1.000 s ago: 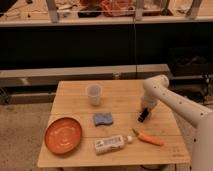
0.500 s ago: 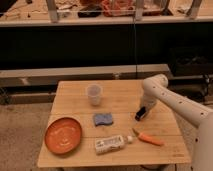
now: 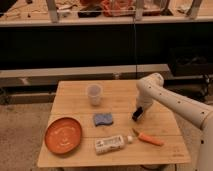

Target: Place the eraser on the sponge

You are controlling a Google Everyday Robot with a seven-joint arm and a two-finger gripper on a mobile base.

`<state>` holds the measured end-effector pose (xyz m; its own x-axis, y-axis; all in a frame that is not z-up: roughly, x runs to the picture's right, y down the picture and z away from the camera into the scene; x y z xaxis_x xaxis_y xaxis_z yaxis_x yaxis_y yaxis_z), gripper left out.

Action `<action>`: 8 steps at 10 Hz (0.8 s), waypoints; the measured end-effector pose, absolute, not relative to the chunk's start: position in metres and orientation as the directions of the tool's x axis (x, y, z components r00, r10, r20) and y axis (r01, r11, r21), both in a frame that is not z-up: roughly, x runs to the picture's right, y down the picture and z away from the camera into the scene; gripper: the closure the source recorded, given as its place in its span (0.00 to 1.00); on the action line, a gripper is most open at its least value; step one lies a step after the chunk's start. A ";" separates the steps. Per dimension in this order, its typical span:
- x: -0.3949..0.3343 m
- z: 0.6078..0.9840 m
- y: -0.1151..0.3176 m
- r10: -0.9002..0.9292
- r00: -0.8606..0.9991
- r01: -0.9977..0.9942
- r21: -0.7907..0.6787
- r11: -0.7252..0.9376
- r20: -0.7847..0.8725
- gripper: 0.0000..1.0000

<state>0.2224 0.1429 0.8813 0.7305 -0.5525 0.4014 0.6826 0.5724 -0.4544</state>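
Observation:
My gripper (image 3: 136, 115) is low over the right middle of the wooden table (image 3: 121, 89), at the end of the white arm. A small black oblong shows at its tip, which I take for the eraser (image 3: 135, 117); the gripper is shut on it, a little above the table top. I cannot tell the fingers from the block. No other eraser lies on the table. The blue-grey sponge (image 3: 103, 119) lies flat near the table's middle, a short way left of the gripper, with nothing on it.
A clear plastic cup (image 3: 94, 94) stands behind the sponge. An orange plate (image 3: 63, 135) lies at the front left. A white bottle (image 3: 111, 144) lies on its side near the front edge, and a carrot (image 3: 148, 138) lies just in front of the gripper.
The gripper has risen a little and moved a short way left. Nothing on the table has moved.

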 end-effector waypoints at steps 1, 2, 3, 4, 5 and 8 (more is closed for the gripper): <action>0.209 0.878 0.142 -0.561 0.720 0.694 -0.448 0.564 0.408 0.99; 0.194 0.875 0.140 -0.573 0.708 0.706 -0.440 0.554 0.413 0.99; 0.183 0.873 0.138 -0.587 0.695 0.719 -0.432 0.545 0.416 0.99; 0.176 0.869 0.137 -0.605 0.677 0.735 -0.427 0.527 0.418 0.99; 0.173 0.865 0.136 -0.619 0.664 0.746 -0.423 0.514 0.419 0.99; 0.146 0.856 0.137 -0.650 0.627 0.777 -0.405 0.482 0.429 0.99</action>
